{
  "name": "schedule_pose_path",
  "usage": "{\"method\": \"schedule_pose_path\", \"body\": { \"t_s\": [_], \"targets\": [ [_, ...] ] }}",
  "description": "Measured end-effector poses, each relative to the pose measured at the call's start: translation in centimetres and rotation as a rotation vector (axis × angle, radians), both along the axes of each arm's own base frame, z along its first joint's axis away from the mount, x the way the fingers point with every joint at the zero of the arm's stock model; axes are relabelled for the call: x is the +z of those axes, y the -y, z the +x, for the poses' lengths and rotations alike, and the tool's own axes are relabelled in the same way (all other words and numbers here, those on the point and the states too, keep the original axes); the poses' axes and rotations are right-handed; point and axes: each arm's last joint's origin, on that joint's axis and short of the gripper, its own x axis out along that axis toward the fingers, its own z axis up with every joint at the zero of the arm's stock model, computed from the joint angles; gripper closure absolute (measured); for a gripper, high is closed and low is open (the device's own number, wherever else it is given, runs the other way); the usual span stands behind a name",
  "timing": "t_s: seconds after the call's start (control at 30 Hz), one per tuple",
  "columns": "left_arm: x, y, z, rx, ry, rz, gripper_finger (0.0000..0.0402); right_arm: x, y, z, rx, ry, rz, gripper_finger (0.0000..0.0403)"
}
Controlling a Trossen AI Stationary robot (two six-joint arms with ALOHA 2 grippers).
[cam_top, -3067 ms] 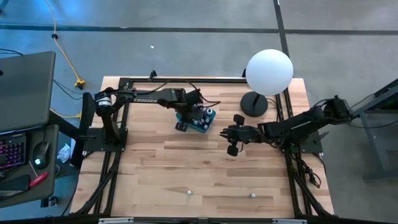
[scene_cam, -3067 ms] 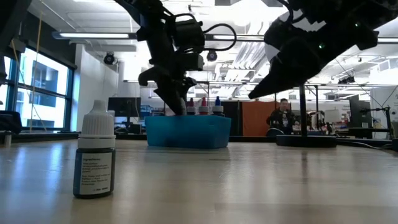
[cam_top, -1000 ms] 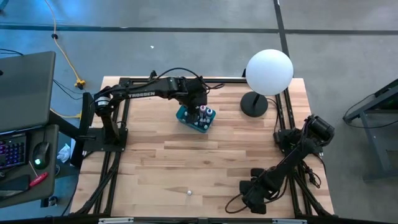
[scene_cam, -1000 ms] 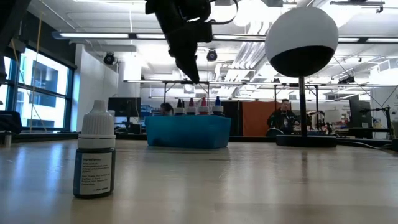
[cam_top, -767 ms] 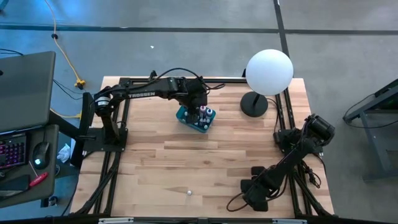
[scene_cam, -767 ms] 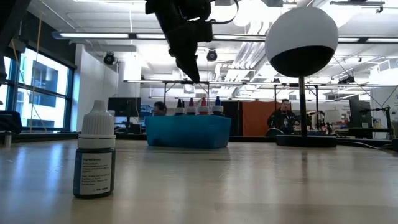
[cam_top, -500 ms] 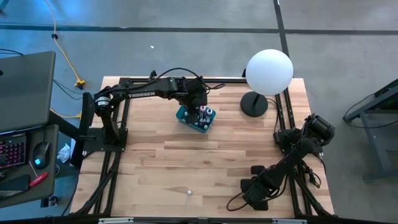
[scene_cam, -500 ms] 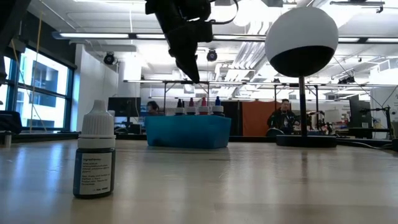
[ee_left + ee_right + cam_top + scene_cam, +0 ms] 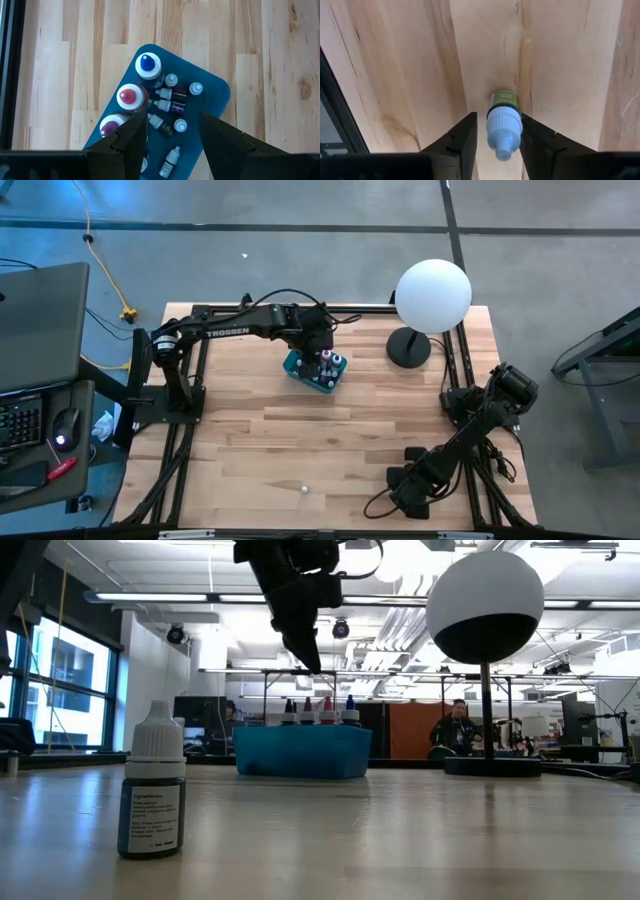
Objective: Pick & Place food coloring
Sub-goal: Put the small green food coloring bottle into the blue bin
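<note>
A green-labelled food coloring bottle (image 9: 503, 102) with a white cap stands upright on the wood near the table's front right. My right gripper (image 9: 498, 117) points down over it, open, one finger on each side of the cap; in the high view the gripper (image 9: 405, 496) hides the bottle. Another bottle (image 9: 304, 489) (image 9: 152, 795) stands alone near the front edge. My left gripper (image 9: 172, 117) (image 9: 308, 660) hangs open above the teal box (image 9: 215, 95) (image 9: 300, 368), which holds several bottles (image 9: 172, 106). My right gripper comes from above with its fingers on either side of the bottle's white cap (image 9: 504, 127). A strip of wood shows between one finger (image 9: 467, 132) and the cap. The other finger (image 9: 530, 132) meets the cap's outline; whether it touches, I cannot tell. The bottle stands on the table.
A white globe lamp (image 9: 432, 297) on a black round base (image 9: 408, 348) stands at the far right, close to the box. The middle of the table is bare wood. A person (image 9: 455, 725) sits far off in the room behind.
Within the last second nothing has visibly moved. Some three seconds ago my right gripper was at mid-table; it has since gone to the near edge, over the bottle there. My left gripper, then down in the teal box, has risen clear above it.
</note>
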Motion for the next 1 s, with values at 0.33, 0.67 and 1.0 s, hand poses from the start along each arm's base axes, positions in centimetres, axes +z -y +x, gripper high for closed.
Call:
{"method": "schedule_pose_path", "body": {
  "t_s": [0.33, 0.67, 1.0],
  "targets": [
    [-0.03, 0.01, -0.02, -0.001, -0.003, -0.002, 0.0229, 0.03, -0.01, 0.09, 0.045, 0.032, -0.017, 0.0217],
    [-0.06, 0.02, -0.05, 0.000, -0.007, -0.003, 0.0229, 0.03, 0.40, 0.61, -0.016, 0.064, -0.046, 0.0225],
    [-0.06, 0.02, -0.05, 0.000, -0.007, -0.003, 0.0229, 0.02, 0.65, 0.83, -0.038, 0.066, -0.053, 0.0271]
  ]
}}
